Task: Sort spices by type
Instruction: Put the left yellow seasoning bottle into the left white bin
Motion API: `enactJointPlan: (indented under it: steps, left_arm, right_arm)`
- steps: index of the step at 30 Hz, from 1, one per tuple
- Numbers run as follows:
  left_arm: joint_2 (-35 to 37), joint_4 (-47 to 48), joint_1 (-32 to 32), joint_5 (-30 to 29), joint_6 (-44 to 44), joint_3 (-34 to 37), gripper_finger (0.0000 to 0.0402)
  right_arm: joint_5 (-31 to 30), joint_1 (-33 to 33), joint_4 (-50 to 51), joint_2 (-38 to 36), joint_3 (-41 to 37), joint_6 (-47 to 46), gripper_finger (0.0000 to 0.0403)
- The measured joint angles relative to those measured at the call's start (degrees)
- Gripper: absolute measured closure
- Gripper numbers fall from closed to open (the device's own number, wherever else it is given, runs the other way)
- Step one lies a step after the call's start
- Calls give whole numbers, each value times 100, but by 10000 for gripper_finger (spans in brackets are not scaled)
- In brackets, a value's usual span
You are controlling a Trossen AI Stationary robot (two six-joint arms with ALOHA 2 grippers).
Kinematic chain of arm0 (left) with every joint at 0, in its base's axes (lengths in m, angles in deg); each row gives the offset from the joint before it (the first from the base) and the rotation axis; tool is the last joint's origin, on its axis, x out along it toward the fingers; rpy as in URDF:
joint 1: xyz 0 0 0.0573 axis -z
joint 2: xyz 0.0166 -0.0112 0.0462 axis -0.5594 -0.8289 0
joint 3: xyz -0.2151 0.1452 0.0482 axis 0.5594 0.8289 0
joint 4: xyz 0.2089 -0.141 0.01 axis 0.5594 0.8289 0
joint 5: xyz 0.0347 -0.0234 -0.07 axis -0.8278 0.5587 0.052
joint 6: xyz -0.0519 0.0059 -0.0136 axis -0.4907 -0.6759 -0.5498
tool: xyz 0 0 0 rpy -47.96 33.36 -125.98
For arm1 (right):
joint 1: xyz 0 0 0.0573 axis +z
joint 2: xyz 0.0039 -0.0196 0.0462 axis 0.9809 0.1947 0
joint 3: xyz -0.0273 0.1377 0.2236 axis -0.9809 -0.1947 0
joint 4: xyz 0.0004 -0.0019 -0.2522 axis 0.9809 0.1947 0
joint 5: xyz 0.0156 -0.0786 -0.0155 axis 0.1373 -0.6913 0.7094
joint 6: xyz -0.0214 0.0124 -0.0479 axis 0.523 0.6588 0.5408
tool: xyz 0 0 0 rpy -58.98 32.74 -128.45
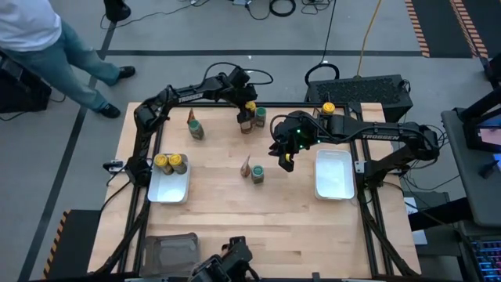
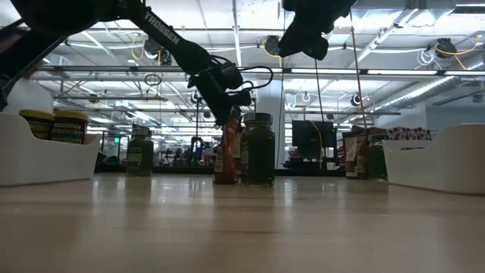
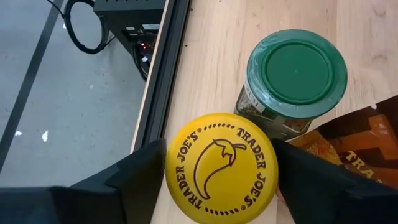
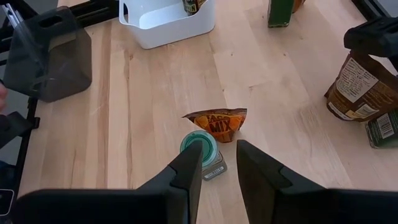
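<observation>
**Yellow-lid jar being gripped at the far edge; right arm hovering over the centre pair**

The left gripper (image 1: 247,107) is being held at the far edge of the desk (image 1: 219,227), its fingers (image 3: 134,180) closing around a yellow-lidded jar (image 3: 221,168). A green-lidded jar (image 3: 296,73) is standing just beside it, apparently touching, and a brown-orange packet (image 3: 367,152) is leaning in from the other side. Two yellow-lidded jars (image 1: 170,162) are already being kept in the left white tray (image 1: 167,190); the right white tray (image 1: 333,176) is being left bare.

The right gripper (image 1: 286,159) is being hovered above the desk centre, fingers (image 4: 186,174) narrowly parted and holding nothing, over a green-lidded centre jar (image 4: 202,148) with a taco-mix packet (image 4: 216,123) beside it.

Risks, as judged: the neighbouring jar or the packet being dragged or toppled as the gripped jar is lifted, since all three are crowded together near the edge. The narrow gap on the right fingers may be catching the lid rather than clearing it. Another jar (image 1: 329,109) is sitting close to the right arm and could be knocked.
</observation>
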Motion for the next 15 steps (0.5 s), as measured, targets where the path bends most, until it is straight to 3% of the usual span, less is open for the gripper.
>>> enactJointPlan:
  steps: [5,15]
  left_arm:
    - [0,-11,0,-2,2,0,151]
    - [2,-7,0,-5,-44,0,153]
  right_arm:
    - [0,0,0,0,1,0,321]
    - [0,-1,1,0,0,0,321]
